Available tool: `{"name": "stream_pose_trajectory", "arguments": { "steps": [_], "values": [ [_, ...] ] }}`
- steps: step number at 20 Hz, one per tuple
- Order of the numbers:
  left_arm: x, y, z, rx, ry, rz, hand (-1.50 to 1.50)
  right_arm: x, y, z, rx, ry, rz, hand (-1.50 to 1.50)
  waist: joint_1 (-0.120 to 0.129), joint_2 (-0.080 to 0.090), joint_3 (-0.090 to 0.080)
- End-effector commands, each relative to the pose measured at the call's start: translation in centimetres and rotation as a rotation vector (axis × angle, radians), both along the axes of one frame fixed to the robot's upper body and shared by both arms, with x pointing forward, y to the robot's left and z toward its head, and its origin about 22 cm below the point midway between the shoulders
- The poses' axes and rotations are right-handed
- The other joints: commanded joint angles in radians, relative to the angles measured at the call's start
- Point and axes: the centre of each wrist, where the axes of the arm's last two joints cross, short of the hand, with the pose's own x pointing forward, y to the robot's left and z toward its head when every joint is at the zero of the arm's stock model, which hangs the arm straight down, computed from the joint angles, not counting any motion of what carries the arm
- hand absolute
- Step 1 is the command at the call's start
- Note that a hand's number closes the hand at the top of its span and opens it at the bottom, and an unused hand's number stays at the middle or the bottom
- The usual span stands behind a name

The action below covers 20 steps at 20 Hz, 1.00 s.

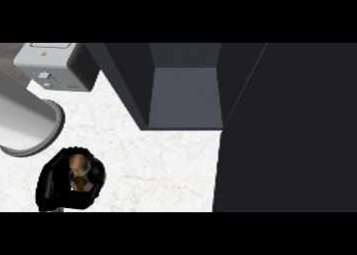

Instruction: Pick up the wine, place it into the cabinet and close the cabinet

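White marble counter (159, 164), grey toaster (49, 67) at back left

- Beneath me the surface (159, 159) is white marble with faint veins.
- A grey toaster (53, 67) stands on it at the far left corner.
- The dark cabinet (185, 94) stands on it, its door (292, 129) swung open at the right.
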Motion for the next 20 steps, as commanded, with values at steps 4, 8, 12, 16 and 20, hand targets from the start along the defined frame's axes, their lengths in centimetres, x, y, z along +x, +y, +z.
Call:
{"name": "stream_pose_trajectory", "arguments": {
  "steps": [4,8,12,16,20],
  "values": [
    [0.9,-1.3,4.9,-0.079,-0.117,-0.066,1.5,-1.3,-0.8,0.5,0.039,-0.019,0.056,-1.5,0.005,-0.001,0.001],
    [0.2,-2.9,7.9,-0.102,-0.087,-0.126,1.5,-2.4,0.5,1.2,0.062,-0.015,0.056,-1.5,0.006,-0.002,0.0],
    [-0.4,-4.5,12.2,-0.112,-0.086,-0.172,1.5,-1.6,0.1,1.6,0.057,-0.029,0.053,-1.5,0.01,-0.002,0.001],
    [1.5,-8.2,13.7,-0.082,-0.067,-0.184,1.5,-2.1,0.6,1.8,0.059,-0.012,0.061,-1.5,-0.002,-0.001,0.0],
    [1.0,-8.7,15.9,-0.075,-0.035,-0.222,1.5,-2.9,0.2,1.1,0.057,-0.02,0.056,-1.5,-0.001,0.0,0.0]
  ]
}}
